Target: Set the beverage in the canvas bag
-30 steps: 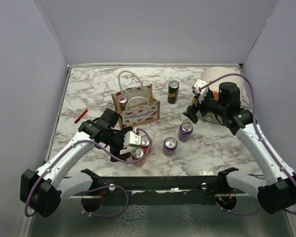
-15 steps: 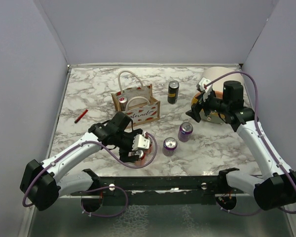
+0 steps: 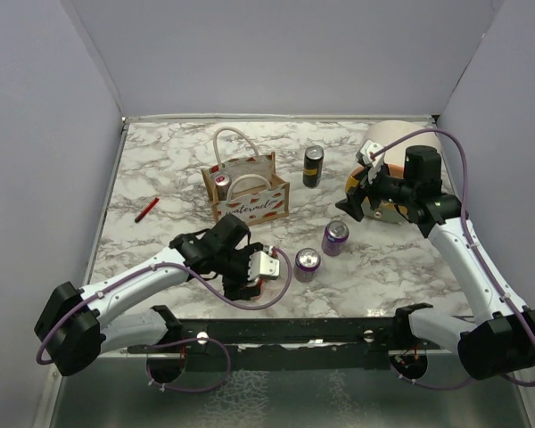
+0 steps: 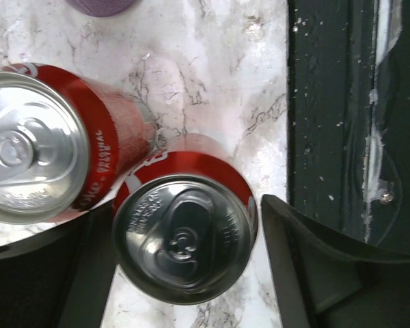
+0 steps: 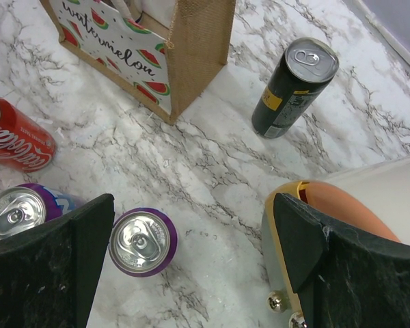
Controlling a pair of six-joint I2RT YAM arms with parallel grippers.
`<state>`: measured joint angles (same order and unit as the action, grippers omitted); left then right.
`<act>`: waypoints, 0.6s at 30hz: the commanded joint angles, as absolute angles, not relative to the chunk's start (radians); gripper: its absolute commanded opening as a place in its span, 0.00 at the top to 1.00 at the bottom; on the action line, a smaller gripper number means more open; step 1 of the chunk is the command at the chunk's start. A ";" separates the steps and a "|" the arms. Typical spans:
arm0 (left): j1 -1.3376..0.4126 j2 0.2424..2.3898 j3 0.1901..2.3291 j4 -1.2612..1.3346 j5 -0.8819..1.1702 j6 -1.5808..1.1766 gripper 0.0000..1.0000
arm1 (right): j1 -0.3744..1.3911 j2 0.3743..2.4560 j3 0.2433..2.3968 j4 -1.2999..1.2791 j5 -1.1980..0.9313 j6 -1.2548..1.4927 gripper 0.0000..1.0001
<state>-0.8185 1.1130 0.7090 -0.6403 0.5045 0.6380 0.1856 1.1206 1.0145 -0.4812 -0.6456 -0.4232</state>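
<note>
The canvas bag [image 3: 250, 198], tan with white rope handles and watermelon lettering, stands upright at mid-left; a can top [image 3: 221, 182] shows inside it. The bag also shows in the right wrist view [image 5: 147, 51]. My left gripper [image 3: 250, 278] is low near the table's front edge, open, its jaws on either side of an upright red soda can [image 4: 184, 242], with a small gap at the right finger [image 4: 314, 266]. A second red can [image 4: 37, 160] stands touching it on the left. My right gripper [image 3: 357, 200] is open and empty, hovering above the marble near a purple can [image 5: 143, 241].
Two purple cans [image 3: 335, 237] [image 3: 307, 264] stand at mid-table. A black can [image 3: 313, 166] stands right of the bag. A peach-and-yellow domed container [image 3: 394, 147] sits at the back right under my right arm. A red marker [image 3: 145, 209] lies at the left. A dark rail [image 4: 355, 102] borders the front edge.
My left gripper has swung right and toward the front edge, coming down around the nearer red can. My right gripper has barely moved.
</note>
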 commanded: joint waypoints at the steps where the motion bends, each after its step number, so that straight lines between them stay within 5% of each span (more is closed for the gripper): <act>1: -0.824 1.103 0.713 -0.603 0.481 0.620 0.27 | 0.178 1.119 1.030 -0.483 -0.681 -0.415 0.00; 9: -0.786 1.093 0.773 -0.760 0.466 0.730 0.53 | 0.178 1.126 1.024 -0.481 -0.699 -0.440 0.00; 11: -0.714 1.067 0.834 -0.890 0.430 0.806 0.71 | 0.179 1.139 1.041 -0.495 -0.714 -0.452 0.00; 18: -0.500 0.999 0.972 -1.021 0.465 0.799 0.95 | 0.179 1.198 1.095 -0.471 -0.746 -0.404 0.01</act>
<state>-0.5976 1.0698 0.8665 -0.9390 0.4335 0.7731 0.1822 1.1675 1.0420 -0.4946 -0.6975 -0.4362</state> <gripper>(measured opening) 0.680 0.997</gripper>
